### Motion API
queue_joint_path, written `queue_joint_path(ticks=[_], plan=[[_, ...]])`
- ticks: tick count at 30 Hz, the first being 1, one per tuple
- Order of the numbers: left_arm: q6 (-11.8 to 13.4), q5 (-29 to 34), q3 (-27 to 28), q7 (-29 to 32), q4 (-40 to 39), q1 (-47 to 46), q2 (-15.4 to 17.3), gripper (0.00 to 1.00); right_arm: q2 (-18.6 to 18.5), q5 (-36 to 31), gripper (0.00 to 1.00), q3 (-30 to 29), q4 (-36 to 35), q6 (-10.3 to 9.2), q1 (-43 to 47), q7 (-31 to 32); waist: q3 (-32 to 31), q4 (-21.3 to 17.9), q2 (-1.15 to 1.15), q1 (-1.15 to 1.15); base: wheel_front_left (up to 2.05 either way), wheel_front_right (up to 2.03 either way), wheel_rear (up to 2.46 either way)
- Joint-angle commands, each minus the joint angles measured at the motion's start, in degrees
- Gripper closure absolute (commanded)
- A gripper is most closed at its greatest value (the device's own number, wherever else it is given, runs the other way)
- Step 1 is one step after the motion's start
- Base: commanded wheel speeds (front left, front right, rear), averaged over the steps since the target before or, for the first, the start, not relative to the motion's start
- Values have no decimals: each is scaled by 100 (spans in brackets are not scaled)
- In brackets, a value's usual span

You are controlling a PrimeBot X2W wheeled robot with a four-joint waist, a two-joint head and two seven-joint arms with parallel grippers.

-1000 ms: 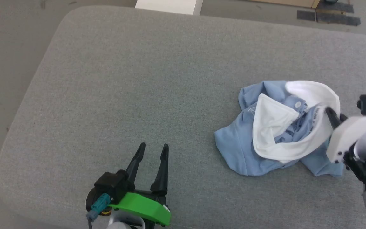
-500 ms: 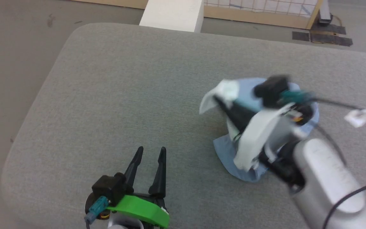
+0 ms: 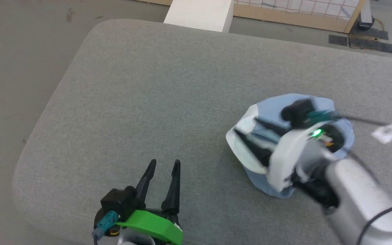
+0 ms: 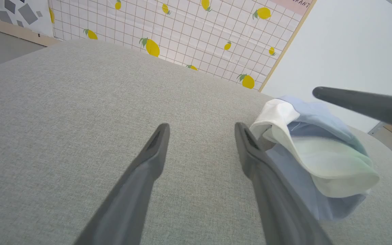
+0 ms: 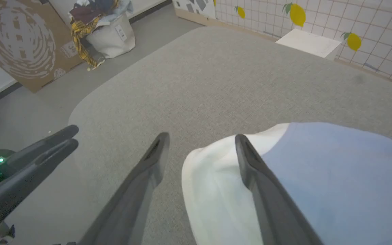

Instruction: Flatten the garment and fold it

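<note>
Head view: garment (image 3: 274, 103) bunched on the right of the grey tabletop (image 3: 131, 85), no clear long axis. Right gripper (image 3: 245, 125) directly over it, jaws released. Left gripper (image 3: 165, 162) well apart, jaws released.
Left wrist view: heap lies rightward.
Right wrist view: white fold between jaws; right arm nearer.

1. The head camera looked steeply down on the grey counter (image 3: 148, 85).
2. The left wrist camera sat low, facing along it toward a lemon-patterned wall (image 4: 182, 27).
3. The right wrist camera sat close over the garment (image 5: 318, 170), which all views shared.
</note>
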Motion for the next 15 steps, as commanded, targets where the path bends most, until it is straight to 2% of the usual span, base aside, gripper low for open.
queue_joint_path(ticks=[1, 5, 9, 15], plan=[[53, -22, 23, -22, -24, 59, -13, 0, -113, 44, 0, -197, -189, -8, -4, 26, -13, -53, 0, 0, 0, 0, 0], [58, 28, 57, -22, -81, 81, -13, 0, -403, -174, 0, -1095, -776, -8, 269, 125, 29, -148, 0, 0, 0, 0, 0], [55, 140, 48, -22, -130, 30, -13, 0, -618, -611, 0, -1914, -981, -8, 791, 417, 113, -164, 0, 0, 0, 0, 0], [44, 200, 37, -22, -142, 0, -13, 0, -766, -862, 0, -2216, -985, -8, 1667, 1027, 215, -113, 0, 0, 0, 0, 0]])
